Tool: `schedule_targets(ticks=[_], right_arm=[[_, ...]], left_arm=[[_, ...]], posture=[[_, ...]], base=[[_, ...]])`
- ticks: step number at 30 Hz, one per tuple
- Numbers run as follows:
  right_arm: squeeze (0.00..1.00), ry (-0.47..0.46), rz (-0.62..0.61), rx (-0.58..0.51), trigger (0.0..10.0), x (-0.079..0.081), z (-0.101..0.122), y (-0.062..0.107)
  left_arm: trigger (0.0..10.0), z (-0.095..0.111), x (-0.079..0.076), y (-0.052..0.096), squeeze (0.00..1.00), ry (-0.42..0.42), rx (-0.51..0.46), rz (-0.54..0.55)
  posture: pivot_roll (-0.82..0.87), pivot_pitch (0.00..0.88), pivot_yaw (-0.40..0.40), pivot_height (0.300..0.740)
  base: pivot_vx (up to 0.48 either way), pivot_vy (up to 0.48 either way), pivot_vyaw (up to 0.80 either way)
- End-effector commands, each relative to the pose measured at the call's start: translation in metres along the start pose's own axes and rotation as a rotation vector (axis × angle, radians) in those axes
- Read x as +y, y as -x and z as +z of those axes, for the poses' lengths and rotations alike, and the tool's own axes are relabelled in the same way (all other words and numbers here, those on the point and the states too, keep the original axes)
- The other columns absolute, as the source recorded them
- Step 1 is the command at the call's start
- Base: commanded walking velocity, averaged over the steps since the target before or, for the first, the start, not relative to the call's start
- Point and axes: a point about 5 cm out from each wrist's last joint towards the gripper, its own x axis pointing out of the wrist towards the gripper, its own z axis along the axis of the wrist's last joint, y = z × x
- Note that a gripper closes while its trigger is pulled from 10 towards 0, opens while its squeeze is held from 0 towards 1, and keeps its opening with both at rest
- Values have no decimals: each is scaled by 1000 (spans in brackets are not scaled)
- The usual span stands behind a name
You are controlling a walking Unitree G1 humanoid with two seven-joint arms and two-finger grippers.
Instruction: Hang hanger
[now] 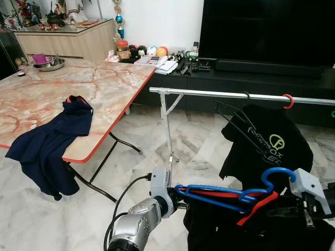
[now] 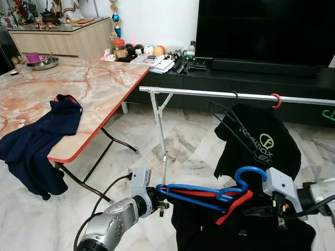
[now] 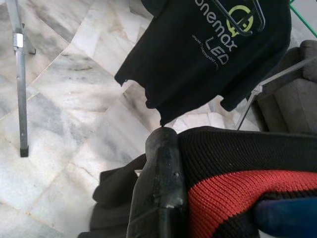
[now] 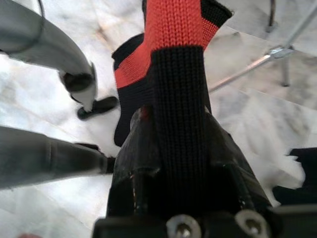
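A blue hanger [image 1: 225,192] lies level between my two grippers, low in front of the clothes rail [image 1: 220,94]. A black garment with a red and black knit collar [image 3: 237,193] is draped on it. My left gripper [image 1: 180,193] is shut on the garment at the hanger's left end. My right gripper [image 1: 278,212] is shut on the knit collar [image 4: 178,114] just under the hanger's blue hook [image 1: 277,175]. The hook is well below the rail and apart from it. On the rail hangs a black printed T-shirt [image 1: 269,149] behind an empty black wire hanger.
A red hook [image 1: 288,101] sits on the rail to the right. The rail's folding leg [image 1: 168,136] stands on the marble floor ahead. To the left is a marble-topped table [image 1: 52,91] with a navy garment [image 1: 52,141] hanging off its edge. A TV cabinet [image 1: 251,81] runs behind.
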Motion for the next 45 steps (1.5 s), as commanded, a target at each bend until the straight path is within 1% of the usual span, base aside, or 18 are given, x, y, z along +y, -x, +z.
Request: schedule_targets(ticks=[1, 4, 5, 7, 10, 16, 21, 25, 27, 28, 29, 31, 34, 35, 36, 41, 42, 45], right_arm=[[0, -26, -94, 205, 0, -5, -20, 26], [0, 6, -130, 264, 0, -8, -25, 26], [0, 21, -187, 244, 0, -13, -23, 25], [0, 25, -222, 239, 0, -17, -20, 24], [0, 79, -264, 368, 0, -21, -25, 27], [0, 133, -278, 463, 0, -23, -31, 27], [0, 187, -298, 492, 0, -26, -30, 29], [0, 164, -325, 420, 0, -29, -26, 30], [0, 75, -322, 204, 0, -30, -14, 23], [0, 51, -298, 154, 0, -28, -12, 22], [0, 46, -278, 136, 0, -27, -12, 21], [0, 68, -258, 182, 0, -25, -15, 23], [0, 90, -239, 300, 0, -23, -25, 26], [0, 107, -216, 372, 0, -21, -31, 29], [0, 109, -203, 397, 0, -20, -33, 30], [0, 122, -158, 485, 0, -17, -39, 35], [0, 129, -132, 524, 0, -16, -41, 36], [0, 132, -116, 542, 0, -15, -43, 36]], left_arm=[[0, 4, 20, 9, 0, -4, -20, 80], [0, 4, 19, 9, 0, -6, -16, 75], [0, 4, 19, 9, 0, -9, -13, 75], [0, 3, 19, 9, 0, -11, -11, 76], [0, 2, 20, 9, 0, -19, -5, 80], [0, 3, 21, 9, 0, -26, -4, 84], [0, 3, 23, 10, 0, -34, -1, 93], [0, 3, 24, 10, 0, -37, -1, 98], [0, 4, 25, 10, 0, -34, -8, 103], [0, 4, 25, 10, 0, -33, -9, 103], [0, 4, 25, 10, 0, -33, -9, 104], [0, 4, 25, 11, 0, -34, -10, 104], [0, 4, 26, 11, 0, -39, -8, 104], [0, 4, 26, 11, 0, -44, -5, 102], [0, 5, 26, 11, 0, -50, -4, 99], [0, 5, 26, 12, 0, -90, 9, 76], [0, 4, 25, 12, 0, -111, 18, 68], [0, 3, 25, 12, 0, -127, 24, 65]], posture=[[30, 0, 6, 740], [31, 0, 6, 740], [31, 0, 8, 740], [32, 0, 9, 740], [31, 0, 9, 740], [34, 0, 9, 740], [32, 0, 8, 740], [33, 0, 7, 740], [34, 0, 6, 740], [35, 0, 6, 740], [36, 0, 7, 740], [34, 0, 9, 740], [33, 0, 10, 740], [32, 0, 11, 740], [33, 0, 10, 740], [33, 0, 10, 740], [35, 0, 10, 740], [35, 0, 10, 740]], base=[[0, 0, 0], [0, 0, 0], [0, 0, 0], [0, 0, 0], [0, 0, 0], [0, 0, 0], [0, 0, 0], [0, 0, 0], [0, 0, 0], [0, 0, 0], [0, 0, 0], [0, 0, 0], [0, 0, 0], [0, 0, 0], [0, 0, 0], [0, 0, 0], [0, 0, 0], [0, 0, 0]])
